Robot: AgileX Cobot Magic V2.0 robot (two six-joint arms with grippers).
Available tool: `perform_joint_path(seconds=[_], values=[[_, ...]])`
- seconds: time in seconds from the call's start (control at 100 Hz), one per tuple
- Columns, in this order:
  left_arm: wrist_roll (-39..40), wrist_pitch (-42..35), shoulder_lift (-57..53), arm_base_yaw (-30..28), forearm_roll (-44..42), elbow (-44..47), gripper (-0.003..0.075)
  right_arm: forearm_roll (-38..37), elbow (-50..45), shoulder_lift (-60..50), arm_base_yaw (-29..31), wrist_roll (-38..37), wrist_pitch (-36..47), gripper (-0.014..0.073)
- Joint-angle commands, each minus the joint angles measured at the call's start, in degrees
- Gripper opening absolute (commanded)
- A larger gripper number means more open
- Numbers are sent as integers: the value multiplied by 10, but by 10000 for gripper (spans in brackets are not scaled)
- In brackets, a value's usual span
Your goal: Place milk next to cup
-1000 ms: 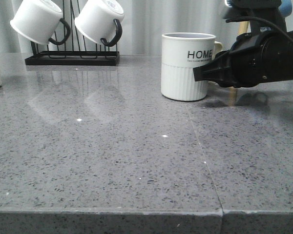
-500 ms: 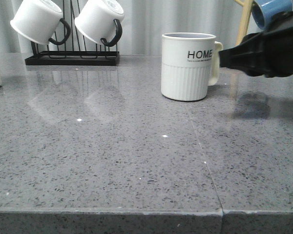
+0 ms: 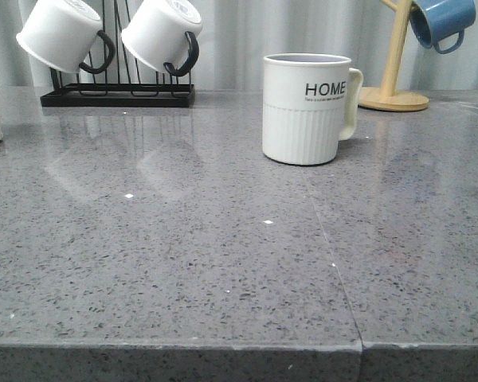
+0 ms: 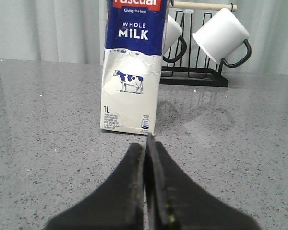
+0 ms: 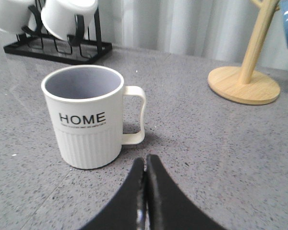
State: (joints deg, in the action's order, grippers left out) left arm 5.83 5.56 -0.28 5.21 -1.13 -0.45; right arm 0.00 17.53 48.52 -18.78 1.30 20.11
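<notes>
Milk (image 4: 133,67) stands upright on the grey desk (image 3: 183,263), straight ahead of the left claw (image 4: 146,143) and just beyond its tips, cow picture and "WHOLE MILK" face toward it; not touched. Left claw clenched, tips pressed together, holding nothing. It would have to open before it could take the carton. Cup (image 5: 85,116), the "HOME" mug, sits upright just ahead of the right claw (image 5: 145,162) and a little to one side, handle on the claw's side, apart from the tips. Right claw likewise clenched and empty. Change: a second ago the right arm reached across the front view beside the cup's handle; half a second ago it was pulling off toward the right edge; now it is gone from that view, cup unmoved. Judgement: the right arm's part looks finished, ground beside the cup is free, and the carry falls to the left arm, not yet begun. Beyond the milk, a black rack (image 4: 194,79) with white mugs (image 4: 221,36); beyond the cup, a wooden mug tree (image 3: 394,95) with a blue mug (image 3: 442,20).
</notes>
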Motion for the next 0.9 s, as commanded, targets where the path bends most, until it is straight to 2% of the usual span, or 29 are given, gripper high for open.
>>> perform_joint_path(seconds=[0.0,0.27,0.53,0.73,0.89], values=[[4,-41,-16,-1,-1,35,-20,0,3,-67,1,0,-16,-67],[4,-41,-16,-1,-1,35,-20,0,2,-270,1,0,-242,-67],[4,-45,-16,-1,11,31,-20,0,2,-415,1,0,-408,-67],[4,-33,-16,-1,11,-22,-21,0,2,-437,1,0,-462,-67],[4,40,3,-1,-25,-127,-20,0,2,-437,1,0,-464,-67]])
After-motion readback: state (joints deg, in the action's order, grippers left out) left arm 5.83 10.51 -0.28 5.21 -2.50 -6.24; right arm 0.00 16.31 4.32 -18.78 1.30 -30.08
